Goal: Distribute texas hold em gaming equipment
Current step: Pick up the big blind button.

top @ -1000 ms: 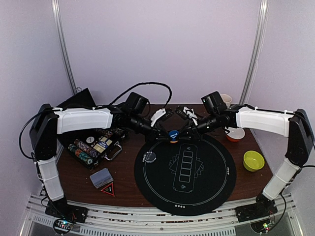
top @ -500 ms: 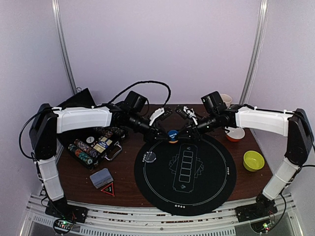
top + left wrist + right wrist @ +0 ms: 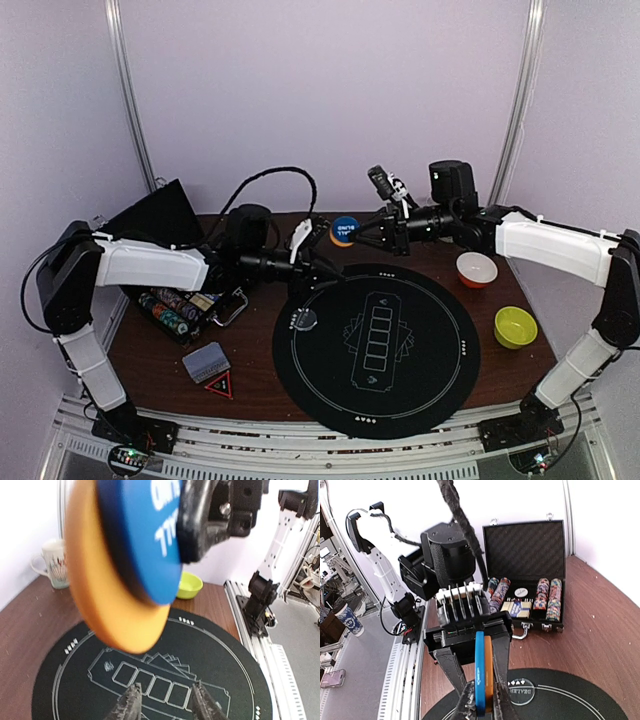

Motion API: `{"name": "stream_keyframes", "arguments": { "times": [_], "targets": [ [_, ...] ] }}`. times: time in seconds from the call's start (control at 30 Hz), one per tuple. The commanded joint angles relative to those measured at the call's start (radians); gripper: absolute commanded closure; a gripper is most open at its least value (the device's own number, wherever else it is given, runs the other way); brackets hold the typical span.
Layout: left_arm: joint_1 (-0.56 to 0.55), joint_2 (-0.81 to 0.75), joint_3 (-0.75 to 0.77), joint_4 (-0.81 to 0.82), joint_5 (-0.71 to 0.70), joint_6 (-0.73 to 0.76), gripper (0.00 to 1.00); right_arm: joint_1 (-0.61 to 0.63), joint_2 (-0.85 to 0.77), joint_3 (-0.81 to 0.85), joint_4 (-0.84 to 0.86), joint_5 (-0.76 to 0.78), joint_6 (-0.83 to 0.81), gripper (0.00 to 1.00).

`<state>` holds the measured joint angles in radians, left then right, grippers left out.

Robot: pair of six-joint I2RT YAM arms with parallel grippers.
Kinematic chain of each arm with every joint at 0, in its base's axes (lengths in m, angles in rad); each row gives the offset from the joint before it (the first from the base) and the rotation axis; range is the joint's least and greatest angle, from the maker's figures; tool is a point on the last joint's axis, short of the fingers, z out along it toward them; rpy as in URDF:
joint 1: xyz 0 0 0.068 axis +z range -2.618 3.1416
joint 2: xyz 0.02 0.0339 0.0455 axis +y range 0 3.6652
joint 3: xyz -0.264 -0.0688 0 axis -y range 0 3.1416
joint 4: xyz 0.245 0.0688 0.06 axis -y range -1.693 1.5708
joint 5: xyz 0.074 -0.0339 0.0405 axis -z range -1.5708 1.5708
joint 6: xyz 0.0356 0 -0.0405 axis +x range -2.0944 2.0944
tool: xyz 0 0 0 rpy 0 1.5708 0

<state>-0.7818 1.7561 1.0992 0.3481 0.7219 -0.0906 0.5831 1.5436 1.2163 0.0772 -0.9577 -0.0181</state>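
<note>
My right gripper (image 3: 352, 233) is shut on a blue button (image 3: 345, 226) and an orange button (image 3: 340, 238) stacked face to face, held in the air above the far edge of the black round mat (image 3: 440, 385). In the right wrist view the blue button (image 3: 479, 675) and the orange button (image 3: 488, 672) stand on edge between my fingers (image 3: 501, 707). My left gripper (image 3: 318, 272) is open and empty, just left of and below them. In the left wrist view its fingers (image 3: 131, 706) hover over the mat, with the buttons (image 3: 125, 565) close in front. A clear dealer button (image 3: 304, 319) lies on the mat.
An open black case (image 3: 185, 300) with rows of poker chips stands at the left. A card deck (image 3: 206, 361) and a red triangle (image 3: 219, 384) lie in front of it. An orange bowl (image 3: 477, 269) and a green bowl (image 3: 514, 327) sit at the right. A patterned mug (image 3: 52, 562) stands behind.
My right gripper has risen from the mat's far edge with the blue and orange buttons. My left gripper has drawn back to the left and now stands apart from them.
</note>
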Motion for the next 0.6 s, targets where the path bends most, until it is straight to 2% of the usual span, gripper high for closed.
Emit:
{"name": "stream_keyframes", "arguments": {
  "times": [0.0,0.07,0.17,0.23,0.3,0.43,0.57],
  "targets": [
    [-0.004,-0.045,-0.026,0.292,-0.017,-0.083,0.59,0.004,-0.02,-0.013,0.055,-0.019,0.042,1.0],
    [-0.004,-0.06,-0.035,0.325,-0.046,-0.086,0.55,0.004,-0.019,-0.009,0.047,-0.022,0.041,1.0],
    [-0.002,-0.089,-0.088,0.467,-0.098,-0.114,0.57,0.005,-0.02,-0.009,0.05,-0.027,0.046,1.0],
    [0.002,-0.094,-0.111,0.533,-0.099,-0.135,0.64,0.005,-0.023,-0.01,0.05,-0.025,0.044,1.0],
    [0.005,-0.084,-0.104,0.528,-0.092,-0.15,0.73,0.005,-0.026,-0.013,0.05,-0.023,0.04,1.0],
    [0.006,-0.059,-0.069,0.491,-0.057,-0.172,0.79,0.005,-0.027,-0.014,0.041,-0.023,0.034,1.0],
    [0.006,-0.058,-0.061,0.478,-0.051,-0.17,1.0,0.004,-0.03,-0.016,0.039,-0.023,0.029,1.0]
  ]
}}
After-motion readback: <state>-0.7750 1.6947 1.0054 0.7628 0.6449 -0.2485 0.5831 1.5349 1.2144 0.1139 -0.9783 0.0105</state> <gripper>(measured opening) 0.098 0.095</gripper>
